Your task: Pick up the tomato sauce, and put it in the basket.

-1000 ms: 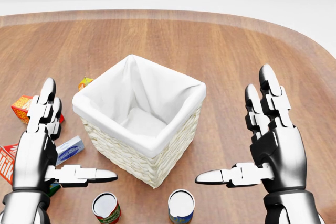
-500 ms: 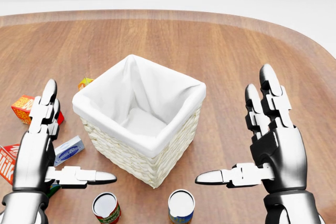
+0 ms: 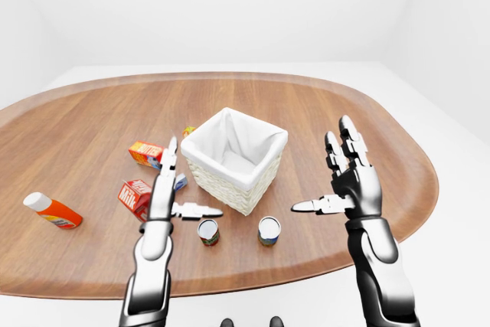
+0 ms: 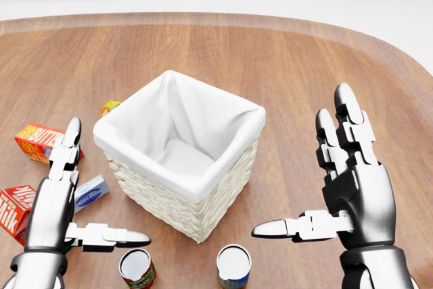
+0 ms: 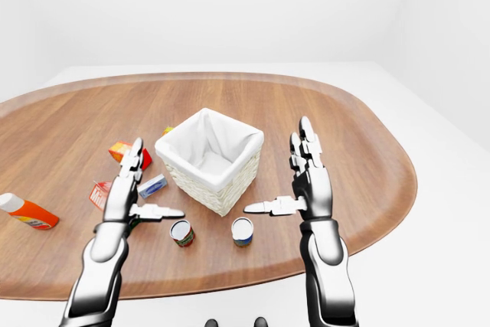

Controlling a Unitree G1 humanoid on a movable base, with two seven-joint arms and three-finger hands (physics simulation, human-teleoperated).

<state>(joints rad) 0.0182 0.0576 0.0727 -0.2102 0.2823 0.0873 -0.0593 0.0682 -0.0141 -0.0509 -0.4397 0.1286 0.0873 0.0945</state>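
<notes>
While both hands hang over the wooden table (image 4: 284, 52), the head view shows the left hand (image 4: 57, 211) and right hand (image 4: 348, 181) spread wide, gripping nothing. The white-lined basket (image 4: 179, 150) sits between them. Two cans stand at the bottom edge: a red-green one (image 4: 137, 268) that looks like the tomato sauce, and a blue-labelled can (image 4: 233, 265) just right of it.

Over in the left-eye view, there's an orange bottle (image 3: 52, 210) lying far left, a milk carton (image 3: 134, 195) and an orange box (image 3: 145, 152) near the left hand.

The right-eye view shows a small blue box (image 5: 152, 184) beside the basket.
</notes>
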